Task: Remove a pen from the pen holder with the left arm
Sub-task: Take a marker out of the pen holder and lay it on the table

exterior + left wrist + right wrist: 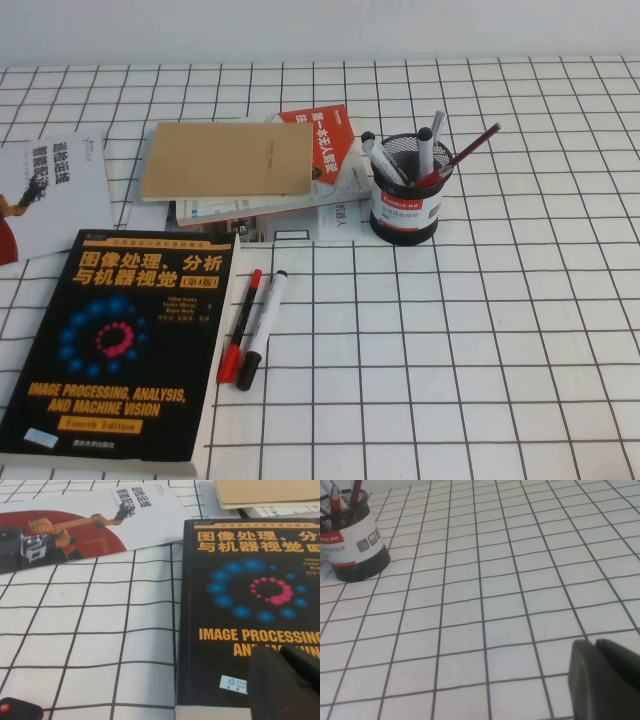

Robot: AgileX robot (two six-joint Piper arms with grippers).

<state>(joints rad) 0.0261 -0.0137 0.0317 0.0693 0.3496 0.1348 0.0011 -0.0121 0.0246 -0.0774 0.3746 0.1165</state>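
Since the pen holder (405,200) stands unreached farther back, the left gripper (285,680) hangs closed, empty, over the book (240,605) at the table's (520,330) near-left corner; the right gripper (605,680), closed, idles near-right.

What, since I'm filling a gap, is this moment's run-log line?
left gripper: jaws shut, empty, over black book | right gripper: over checked cloth, apart from pen holder | pens: in holder, untouched
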